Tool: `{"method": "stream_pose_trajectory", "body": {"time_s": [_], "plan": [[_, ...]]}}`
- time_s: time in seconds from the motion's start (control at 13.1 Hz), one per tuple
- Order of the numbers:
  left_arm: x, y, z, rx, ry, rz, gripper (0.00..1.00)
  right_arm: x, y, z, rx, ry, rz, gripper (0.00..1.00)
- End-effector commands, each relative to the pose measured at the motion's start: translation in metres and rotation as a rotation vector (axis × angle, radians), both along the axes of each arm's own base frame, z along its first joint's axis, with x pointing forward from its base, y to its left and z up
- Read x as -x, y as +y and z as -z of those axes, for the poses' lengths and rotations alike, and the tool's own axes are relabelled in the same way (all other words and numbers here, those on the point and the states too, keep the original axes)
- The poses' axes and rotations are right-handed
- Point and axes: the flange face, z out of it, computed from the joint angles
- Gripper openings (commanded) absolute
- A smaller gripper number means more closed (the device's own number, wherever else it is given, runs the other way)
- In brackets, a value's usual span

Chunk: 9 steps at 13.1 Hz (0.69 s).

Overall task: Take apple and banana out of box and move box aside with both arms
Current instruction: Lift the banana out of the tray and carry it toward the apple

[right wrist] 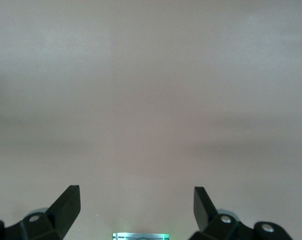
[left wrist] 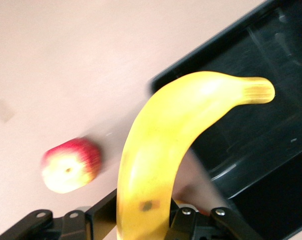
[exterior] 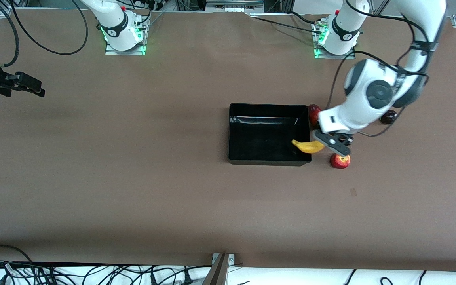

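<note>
My left gripper point(exterior: 325, 143) is shut on the yellow banana point(exterior: 308, 146) and holds it over the black box's point(exterior: 267, 109) edge at the left arm's end. In the left wrist view the banana point(left wrist: 161, 155) fills the middle between my fingers, over the box's rim point(left wrist: 211, 60). The red-and-yellow apple point(exterior: 340, 160) lies on the table beside the box, nearer the front camera than the gripper; it also shows in the left wrist view point(left wrist: 70, 165). My right gripper point(exterior: 28, 86) waits open and empty over bare table at the right arm's end; its fingertips point(right wrist: 68, 205) stand wide apart.
A red fruit point(exterior: 314, 114) lies against the box's side at the left arm's end, partly hidden by the left arm. A dark red round fruit point(exterior: 388, 116) lies farther toward that end. Cables hang along the table's front edge.
</note>
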Motion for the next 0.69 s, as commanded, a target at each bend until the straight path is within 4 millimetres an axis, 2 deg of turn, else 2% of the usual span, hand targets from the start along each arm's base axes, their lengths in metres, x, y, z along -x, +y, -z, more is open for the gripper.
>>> {"method": "stream_pose_trajectory", "body": {"time_s": [0.0,0.08,0.15,0.23,0.38,0.46,0.61], "plan": [[-0.015,0.068,0.015,0.042,0.023,0.009,0.0,-0.011,0.046,0.028,-0.017,0.063,-0.085,1.0],[-0.022,0.094,0.022,0.049,0.022,0.021,0.0,-0.012,0.066,0.046,-0.014,0.123,-0.114,1.0],[-0.028,0.119,0.037,0.062,0.028,0.029,0.0,-0.005,0.104,0.054,-0.014,0.167,-0.17,1.0],[-0.032,0.144,0.047,0.073,0.022,0.041,0.0,-0.001,0.151,0.057,-0.005,0.154,-0.236,1.0],[-0.031,0.171,0.067,0.084,0.02,0.05,0.0,-0.002,0.213,0.082,0.022,0.169,-0.08,1.0],[-0.031,0.185,0.077,0.083,0.01,0.028,0.0,-0.006,0.242,0.098,-0.025,0.182,0.0,1.0],[-0.029,0.204,0.099,0.087,0.009,-0.001,0.0,-0.002,0.315,0.125,-0.116,0.154,0.033,1.0]]}}
